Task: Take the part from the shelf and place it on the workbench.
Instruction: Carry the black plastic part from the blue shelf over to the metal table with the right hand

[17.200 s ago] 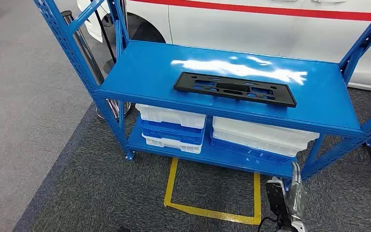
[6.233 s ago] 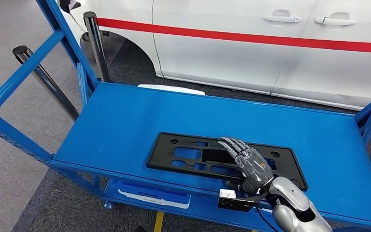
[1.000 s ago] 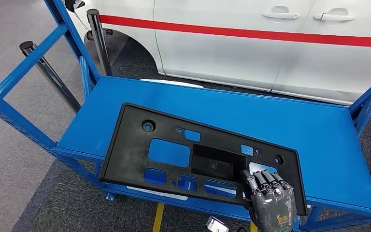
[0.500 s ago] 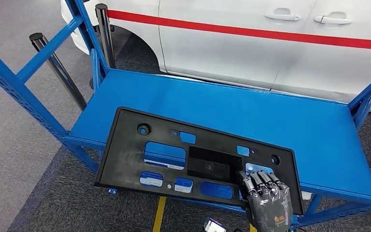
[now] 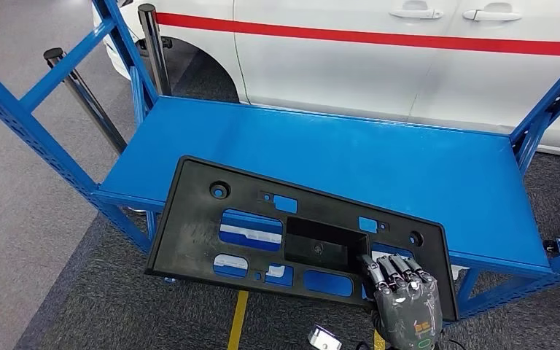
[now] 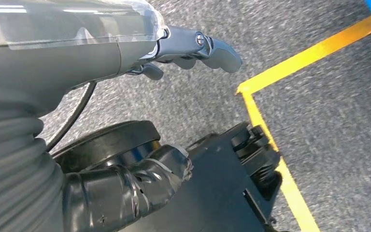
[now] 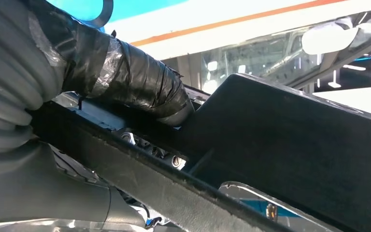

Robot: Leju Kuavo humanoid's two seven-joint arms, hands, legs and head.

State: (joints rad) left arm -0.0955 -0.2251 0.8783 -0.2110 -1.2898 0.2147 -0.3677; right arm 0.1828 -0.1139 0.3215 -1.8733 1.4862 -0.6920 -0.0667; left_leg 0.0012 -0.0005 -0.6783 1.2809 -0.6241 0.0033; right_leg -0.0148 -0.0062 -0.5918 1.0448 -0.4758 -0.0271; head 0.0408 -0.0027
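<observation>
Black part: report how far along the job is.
Done: the black part is picked up, tilted, its near side hanging past the front edge of the blue shelf. In hand: the right hand grips its lower right edge. Left: carrying it to the workbench and setting it down.

Bright, even overhead light; soft sheen on the blue shelf (image 5: 350, 153); both wrist views blur up close.

white car (image 5: 408, 65), red stripe | two black posts (image 5: 80, 87) beside it | yellow floor tape (image 6: 270, 140) on grey carpet
</observation>
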